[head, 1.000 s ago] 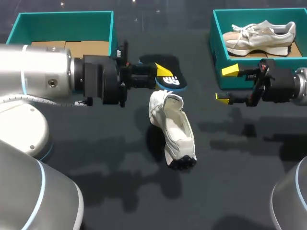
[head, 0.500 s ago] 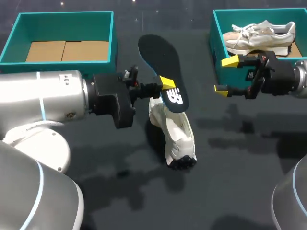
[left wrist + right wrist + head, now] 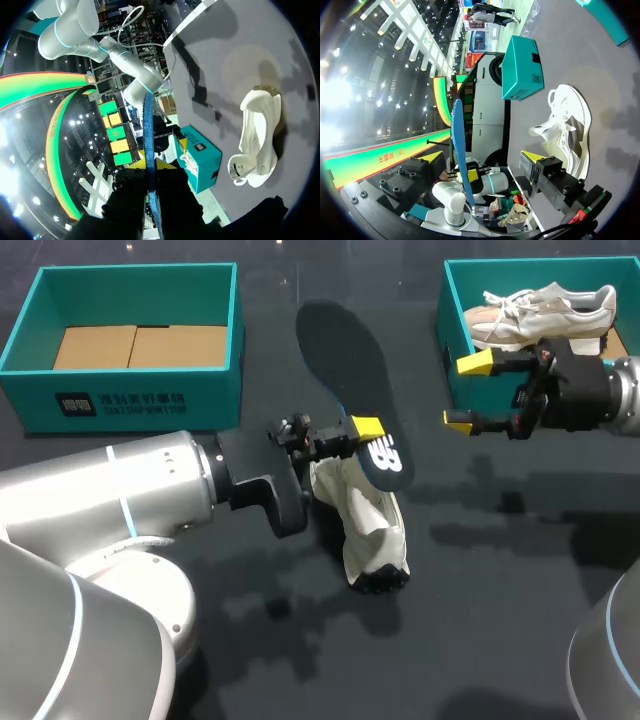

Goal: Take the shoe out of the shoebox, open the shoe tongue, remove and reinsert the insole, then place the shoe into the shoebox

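The white mesh shoe (image 3: 368,525) lay on the dark counter (image 3: 500,620). High above it, the left gripper (image 3: 365,428) was clamped on a flat dark insole with a blue edge (image 3: 345,360). The right gripper (image 3: 467,390) hung well right of the shoe, fingers apart and empty, beside a teal cardboard shoebox (image 3: 447,340).

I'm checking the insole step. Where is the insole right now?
Head view, middle: the insole is clamped in the left gripper, its near end high over the white shoe.
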